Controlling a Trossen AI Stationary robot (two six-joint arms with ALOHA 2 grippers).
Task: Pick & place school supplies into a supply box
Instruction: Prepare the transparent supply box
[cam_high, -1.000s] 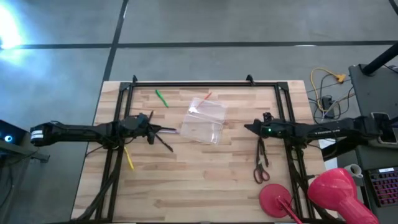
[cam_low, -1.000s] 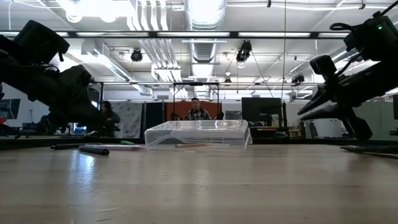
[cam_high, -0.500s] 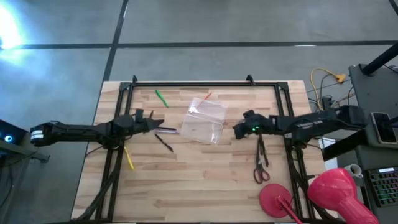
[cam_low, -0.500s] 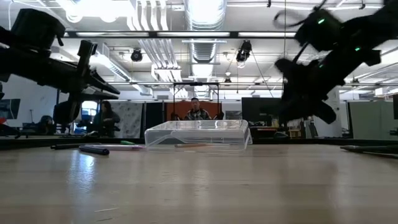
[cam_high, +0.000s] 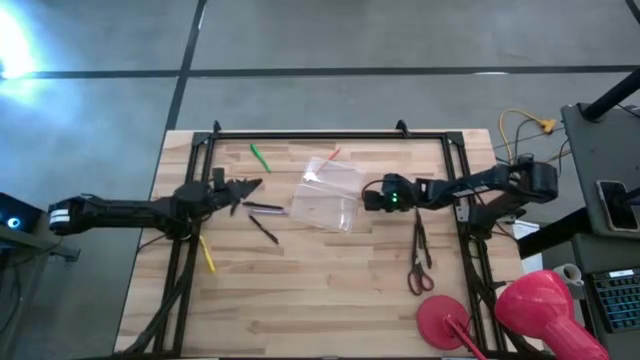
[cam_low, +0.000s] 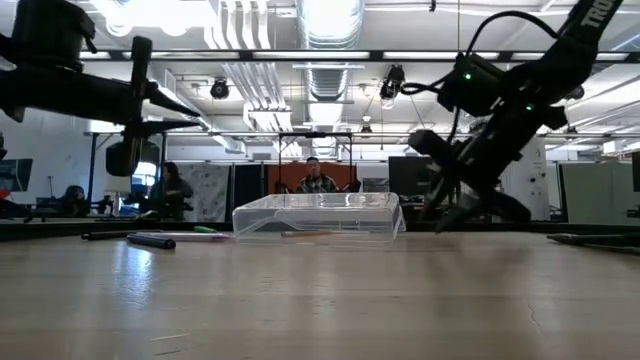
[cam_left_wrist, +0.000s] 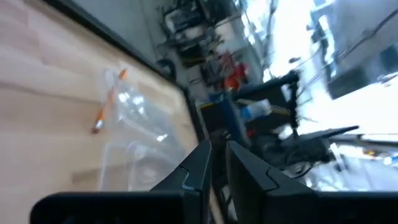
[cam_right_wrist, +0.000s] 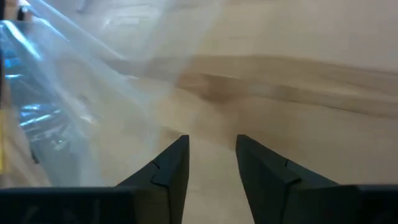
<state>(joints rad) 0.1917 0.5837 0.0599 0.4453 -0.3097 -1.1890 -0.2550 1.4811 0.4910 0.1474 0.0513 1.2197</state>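
Observation:
The clear supply box (cam_high: 330, 195) stands in the middle of the table, and also shows in the low view (cam_low: 318, 215). Two dark pens (cam_high: 266, 208) (cam_high: 264, 230) lie to its left. A green pen (cam_high: 260, 157) lies at the far left, a yellow pen (cam_high: 207, 253) near left, and red-handled scissors (cam_high: 420, 262) at the right. An orange pencil (cam_high: 332, 155) lies at the box's far side. My left gripper (cam_high: 255, 185) is raised above the dark pens, level, its fingers (cam_left_wrist: 199, 163) shut to a narrow slit. My right gripper (cam_high: 366, 197) is slightly open, tipped down just right of the box (cam_right_wrist: 43, 93).
A black metal frame (cam_high: 320, 134) runs along the table's far edge and down both sides. A pink disc (cam_high: 440, 320) and a big pink round object (cam_high: 540, 300) sit at the near right corner. Bare wood lies near the front edge.
My left gripper has risen from the dark pens, gone a little toward the far edge and turned from pointing down to level; both pens lie where they were. My right gripper has gone left toward the box, tipped downward and come low by its right side.

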